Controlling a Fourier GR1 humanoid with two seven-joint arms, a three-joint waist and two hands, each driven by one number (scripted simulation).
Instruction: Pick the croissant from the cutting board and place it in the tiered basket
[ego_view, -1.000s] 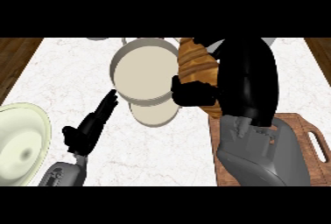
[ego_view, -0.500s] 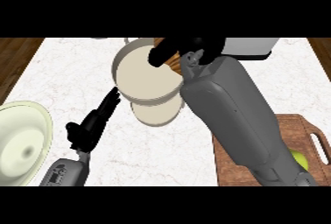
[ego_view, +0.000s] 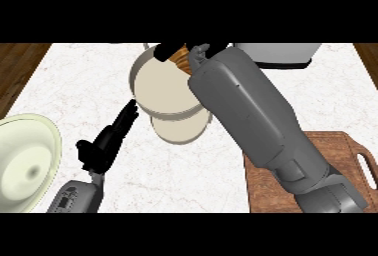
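A brown croissant (ego_view: 179, 57) shows at the top of the head view, over the far rim of the tiered basket (ego_view: 164, 87), a cream stand with a large upper tier and a smaller lower tier (ego_view: 179, 127). My right hand (ego_view: 193, 52) is shut on the croissant, with black fingers curled round it, and its grey forearm stretches across from the lower right. The wooden cutting board (ego_view: 332, 150) lies at the right, partly under that forearm. My left hand (ego_view: 107, 140) rests open on the counter left of the basket, fingers straight toward it.
A pale green plate (ego_view: 26, 165) sits at the left edge of the white marble counter (ego_view: 81, 80). A white and dark appliance (ego_view: 284, 55) stands at the top right. Dark wood floor shows past both counter ends.
My right arm has reached farther up and left, carrying the croissant from beside the basket's right side to over its far rim. The left hand has stayed in place.
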